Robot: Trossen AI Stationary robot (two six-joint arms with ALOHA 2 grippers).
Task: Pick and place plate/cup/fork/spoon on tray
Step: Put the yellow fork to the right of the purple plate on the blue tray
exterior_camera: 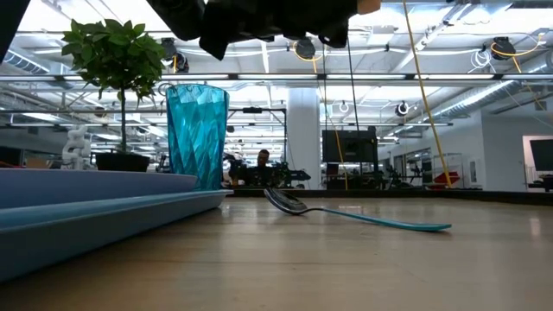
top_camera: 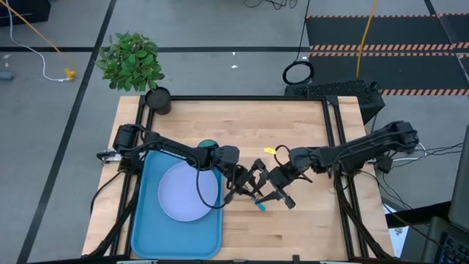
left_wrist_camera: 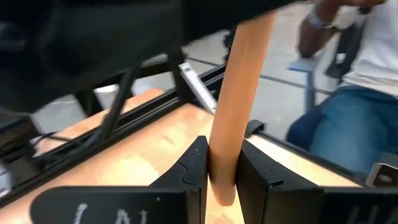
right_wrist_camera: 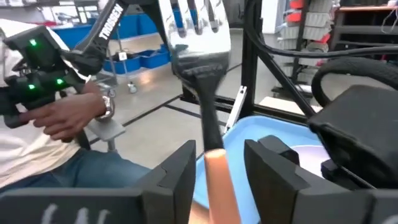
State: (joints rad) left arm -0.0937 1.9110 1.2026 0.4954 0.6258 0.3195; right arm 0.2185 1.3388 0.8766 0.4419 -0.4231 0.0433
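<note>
Left wrist view, frame centre: our left gripper (left_wrist_camera: 221,171) clamps the fork (left_wrist_camera: 233,106) by its stiff, light handle; right gripper (right_wrist_camera: 219,163) fingers stand apart.

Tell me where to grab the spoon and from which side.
Grip the spoon at mid-handle, coming straight down from above and closing across its width. It lies flat on the table, so a side approach has nothing to catch. The handle is thin and straight; the rounded bowl would likely slip.
</note>
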